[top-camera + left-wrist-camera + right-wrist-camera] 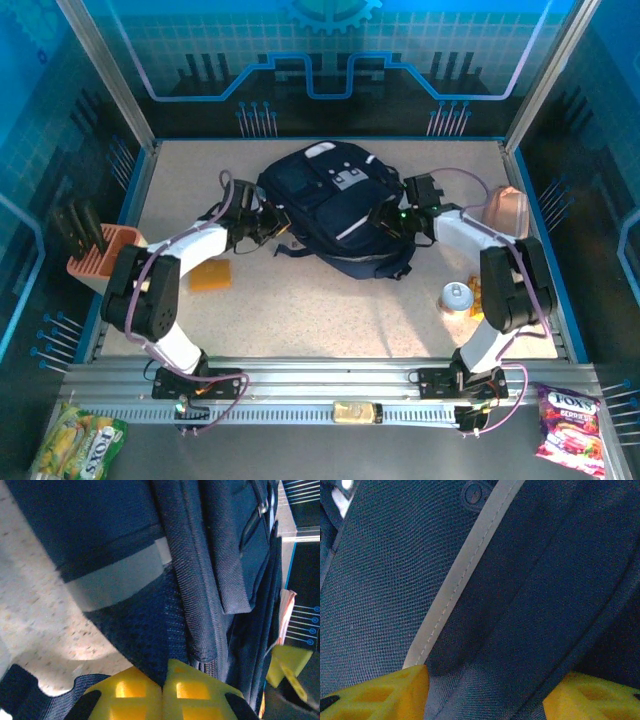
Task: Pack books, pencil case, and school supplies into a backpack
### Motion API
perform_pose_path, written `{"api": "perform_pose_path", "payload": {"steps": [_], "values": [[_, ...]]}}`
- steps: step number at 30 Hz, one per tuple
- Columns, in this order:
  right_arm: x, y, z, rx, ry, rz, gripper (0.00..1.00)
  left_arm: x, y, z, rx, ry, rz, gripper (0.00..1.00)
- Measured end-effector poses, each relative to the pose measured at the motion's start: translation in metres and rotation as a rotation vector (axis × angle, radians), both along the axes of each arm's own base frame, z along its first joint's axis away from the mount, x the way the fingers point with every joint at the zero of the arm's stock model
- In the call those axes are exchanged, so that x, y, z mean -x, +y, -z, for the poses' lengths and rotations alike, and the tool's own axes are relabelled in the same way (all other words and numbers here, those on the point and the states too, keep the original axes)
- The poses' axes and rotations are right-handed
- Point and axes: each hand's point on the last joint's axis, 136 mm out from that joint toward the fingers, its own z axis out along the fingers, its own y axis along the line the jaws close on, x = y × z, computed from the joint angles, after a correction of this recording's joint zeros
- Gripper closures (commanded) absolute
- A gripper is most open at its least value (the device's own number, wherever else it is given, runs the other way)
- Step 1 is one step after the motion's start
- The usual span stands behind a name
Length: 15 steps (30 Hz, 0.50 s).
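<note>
The navy backpack (325,205) lies in the middle of the table, with a pale stripe (455,587) across its mesh. My left gripper (268,226) is at its left edge. Its yellow fingers (135,692) are shut on a fold of navy fabric (150,630). My right gripper (392,220) presses on the bag's right side. Its jaws stand apart with a ridge of fabric (490,680) between the fingertips (412,687). The pinkish-tan pencil case (508,208) lies at the far right. An orange-yellow pad (211,276) lies left of the bag. The books are hidden.
A pink rack (98,252) with black pieces stands at the left wall. A small can (457,296) stands near the right arm. Snack bags (570,425) lie in front of the rail. Loose straps (385,268) trail from the bag's near side.
</note>
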Motion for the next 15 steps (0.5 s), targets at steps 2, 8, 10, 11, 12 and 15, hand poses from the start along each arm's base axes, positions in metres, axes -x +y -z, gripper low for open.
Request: {"api": "perform_pose_path", "payload": {"steps": [2, 8, 10, 11, 12, 15], "values": [[-0.012, 0.007, -0.001, 0.001, -0.016, -0.031, 0.4, 0.009, 0.004, 0.003, 0.006, 0.013, -0.019, 1.0], [-0.045, 0.022, 0.0, 0.008, -0.064, -0.114, 0.4, 0.025, 0.008, 0.014, 0.019, 0.053, -0.044, 1.0], [-0.052, 0.024, 0.0, 0.019, -0.08, -0.134, 0.39, 0.026, 0.006, 0.014, 0.026, 0.061, -0.046, 1.0], [-0.053, 0.024, 0.0, 0.024, -0.086, -0.142, 0.39, 0.026, 0.005, 0.014, 0.029, 0.062, -0.044, 1.0], [-0.054, 0.024, -0.001, 0.029, -0.094, -0.149, 0.39, 0.027, 0.004, 0.014, 0.031, 0.064, -0.043, 1.0], [-0.058, 0.024, -0.004, 0.043, -0.116, -0.171, 0.39, 0.027, 0.0, 0.014, 0.031, 0.069, -0.034, 1.0]]}}
